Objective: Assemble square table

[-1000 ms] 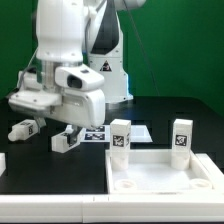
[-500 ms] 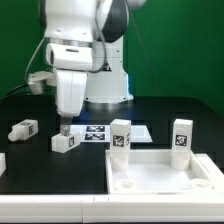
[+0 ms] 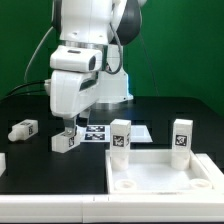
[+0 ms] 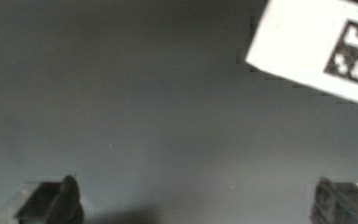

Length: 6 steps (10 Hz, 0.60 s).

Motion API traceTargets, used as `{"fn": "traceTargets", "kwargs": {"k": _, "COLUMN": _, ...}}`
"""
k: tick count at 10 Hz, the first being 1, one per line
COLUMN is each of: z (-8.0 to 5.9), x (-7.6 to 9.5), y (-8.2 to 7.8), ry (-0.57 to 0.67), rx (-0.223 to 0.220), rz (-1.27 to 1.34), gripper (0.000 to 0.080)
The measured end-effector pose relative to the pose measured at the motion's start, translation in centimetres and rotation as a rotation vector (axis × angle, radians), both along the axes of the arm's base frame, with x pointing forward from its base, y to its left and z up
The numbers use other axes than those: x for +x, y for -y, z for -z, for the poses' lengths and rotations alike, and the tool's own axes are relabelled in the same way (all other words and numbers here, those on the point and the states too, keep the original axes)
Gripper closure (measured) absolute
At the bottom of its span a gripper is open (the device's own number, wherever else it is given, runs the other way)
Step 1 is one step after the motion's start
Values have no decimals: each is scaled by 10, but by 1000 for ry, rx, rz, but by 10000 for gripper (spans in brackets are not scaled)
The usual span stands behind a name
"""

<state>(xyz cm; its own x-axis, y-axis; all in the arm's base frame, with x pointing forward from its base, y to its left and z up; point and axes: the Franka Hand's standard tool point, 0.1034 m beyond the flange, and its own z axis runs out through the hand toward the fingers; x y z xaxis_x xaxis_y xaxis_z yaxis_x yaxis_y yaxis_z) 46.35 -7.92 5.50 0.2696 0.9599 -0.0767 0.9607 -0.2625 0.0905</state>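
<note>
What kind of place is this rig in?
Probably a robotics lab bench: a Panda arm over a black table, a green backdrop behind, with tagged white legs and a marker board laid out.

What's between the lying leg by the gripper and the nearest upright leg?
The marker board, lying flat. The exterior view shows it between the lying leg and the upright leg; nothing else is there.

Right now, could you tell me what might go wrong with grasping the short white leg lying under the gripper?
The open gripper may miss the short white plastic leg: in the wrist view a tagged white face sits off-centre, not between the fingers. A nudged leg could slide onto the flat white marker board beside it.
</note>
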Motion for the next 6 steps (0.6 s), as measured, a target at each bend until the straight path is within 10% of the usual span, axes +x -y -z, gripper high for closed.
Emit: {"fn": "traceTargets", "kwargs": {"k": 6, "z": -2, "x": -6, "y": 38, "ry": 4, "rx": 95, "rz": 794, "gripper": 150}}
